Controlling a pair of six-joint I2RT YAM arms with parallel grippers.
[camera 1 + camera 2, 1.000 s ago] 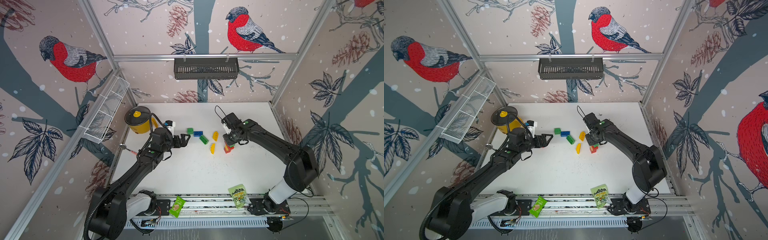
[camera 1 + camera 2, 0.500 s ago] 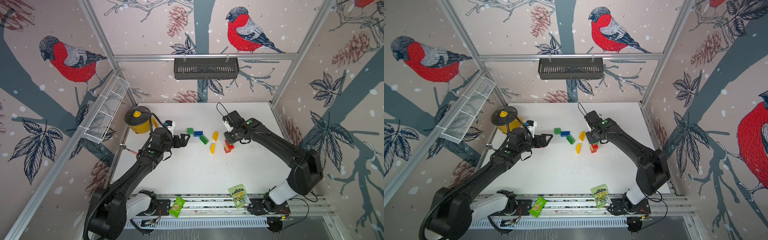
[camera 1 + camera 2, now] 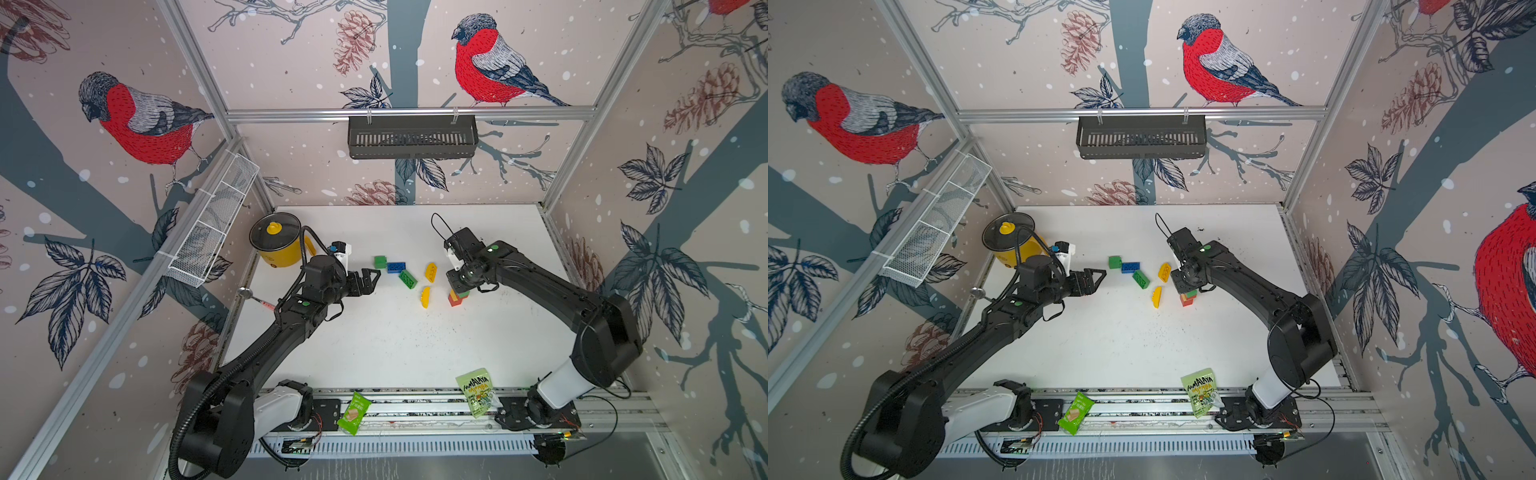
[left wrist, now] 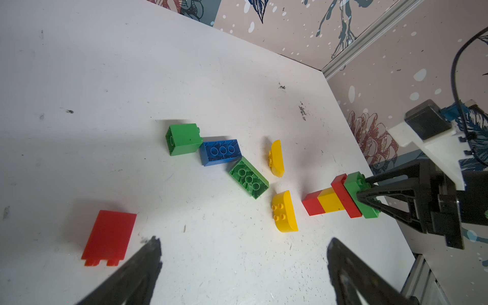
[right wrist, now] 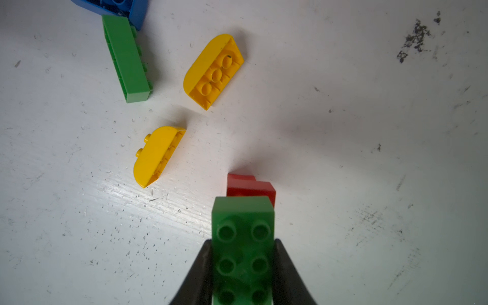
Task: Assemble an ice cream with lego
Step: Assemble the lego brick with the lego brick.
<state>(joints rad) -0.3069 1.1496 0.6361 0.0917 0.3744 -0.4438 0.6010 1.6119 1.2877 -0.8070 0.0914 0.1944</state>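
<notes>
**Light, slick bricks: grip the flat sides and leave the studs clear**

The right end effector [image 5: 243, 245] is clamped across the two long sides of the green brick [image 5: 243, 221] that tops the stack [image 4: 327, 202]. The stack runs red at the foot, then yellow, then a wider red piece, then the green. It appears to stand on the counter [image 4: 105, 79], towards the right arm's side in both top views. The left end effector [image 4: 244, 244] hangs with its jaws spread wide and nothing between them, near a loose red brick [image 4: 109, 235] lying flat.

The spare pieces lie between the arms. A square green block [image 4: 183, 138] touches a blue brick [image 4: 220, 151], which touches a long green brick [image 4: 248, 177]. The last two show their hollow undersides in the left wrist view. One yellow half-round [image 4: 277, 158] lies on its side just beside the long green brick. A second yellow half-round [image 4: 284, 211] lies near the foot of the stack.

The pieces look like hard moulded plastic: light, rigid and unlikely to break. They are glossy, though, so a pinch on a curved or slanted face would probably slip. Flat parallel sides are the best place to hold, as on the green brick now. The half-rounds are best taken across their flat faces, never over the dome. The stack is narrow at the foot and wide on top, so a sideways shove could tip it; pressing straight down looks safest
</notes>
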